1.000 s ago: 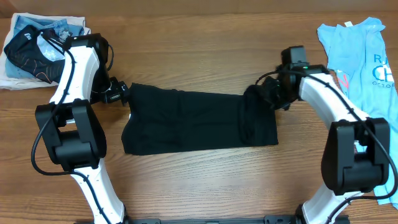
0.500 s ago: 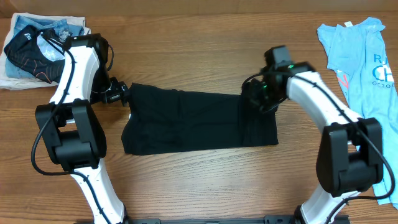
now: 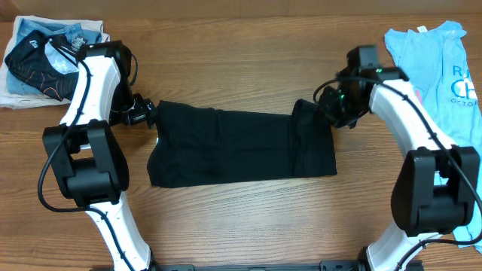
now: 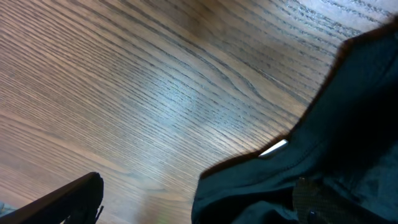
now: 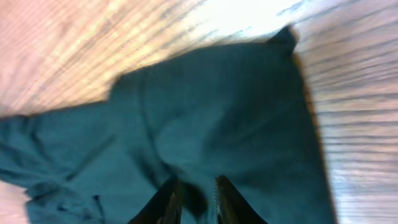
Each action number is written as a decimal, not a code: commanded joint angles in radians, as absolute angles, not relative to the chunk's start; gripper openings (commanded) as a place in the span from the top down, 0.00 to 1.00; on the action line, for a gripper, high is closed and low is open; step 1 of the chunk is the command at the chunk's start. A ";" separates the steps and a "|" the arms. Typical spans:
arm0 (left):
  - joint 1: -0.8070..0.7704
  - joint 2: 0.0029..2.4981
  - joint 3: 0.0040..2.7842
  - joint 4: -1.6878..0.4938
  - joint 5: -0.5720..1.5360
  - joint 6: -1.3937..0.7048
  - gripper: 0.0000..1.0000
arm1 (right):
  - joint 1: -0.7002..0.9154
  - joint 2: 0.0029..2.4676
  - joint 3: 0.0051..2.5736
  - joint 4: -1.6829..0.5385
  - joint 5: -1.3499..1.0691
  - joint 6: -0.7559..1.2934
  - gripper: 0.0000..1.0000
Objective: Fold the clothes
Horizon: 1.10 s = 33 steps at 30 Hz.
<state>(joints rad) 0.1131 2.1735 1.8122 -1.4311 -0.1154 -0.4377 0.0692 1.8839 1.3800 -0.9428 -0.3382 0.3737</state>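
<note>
So the big plain black soft-fabric T-shirt (image 3: 226,147) is lying mid wooden tabletop (image 3: 241,218), already squared into a long band, with its right end flapped over onto itself. Looks to me like we're mid-fold: the sides are in, and the lengthwise folding is what's left.

The left gripper (image 3: 141,114) sits at the shirt's upper left corner, jaws spread wide with nothing in them. Its wrist cam shows bare wood plus the fabric edge and the small white neck label (image 4: 273,147).

The right gripper (image 3: 333,114) is at the upper right corner, over the flap. Its fingers are only narrowly apart, and honestly I can't tell if there's cloth pinched between them or not.

My guess for the next move: get a proper pinch on an end corner, lift, and carry that end across toward the other one, keeping the layers from sliding.
</note>
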 commanded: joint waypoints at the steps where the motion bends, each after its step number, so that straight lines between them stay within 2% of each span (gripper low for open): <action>1: 0.111 2.177 1.806 -1.432 -0.110 -0.423 0.00 | 0.097 1.872 1.279 -0.886 -0.339 0.388 0.79; 11: 0.111 2.177 1.806 -1.428 -0.103 -0.423 0.00 | 0.203 1.946 1.192 -0.767 -0.560 0.393 0.83; 13: 0.106 2.177 1.806 -1.429 -0.103 -0.423 0.00 | 0.243 1.947 1.196 -0.768 -0.559 0.397 0.89; 15: 0.105 2.177 1.806 -1.429 -0.103 -0.423 0.00 | 0.248 1.947 1.214 -0.787 -0.560 0.398 0.96; 22: 0.105 2.177 1.806 -1.432 -0.104 -0.423 0.00 | 0.171 1.895 1.366 -0.962 -0.488 0.392 0.96; 24: 0.105 2.177 1.806 -1.432 -0.104 -0.423 0.00 | 0.136 1.879 1.411 -0.987 -0.445 0.392 0.92; 28: 0.104 2.177 1.806 -1.432 -0.104 -0.423 0.00 | 0.068 1.874 1.455 -0.978 -0.427 0.392 0.73; 33: 0.104 2.177 1.806 -1.424 -0.103 -0.423 0.00 | 0.026 1.878 1.439 -0.935 -0.382 0.393 0.71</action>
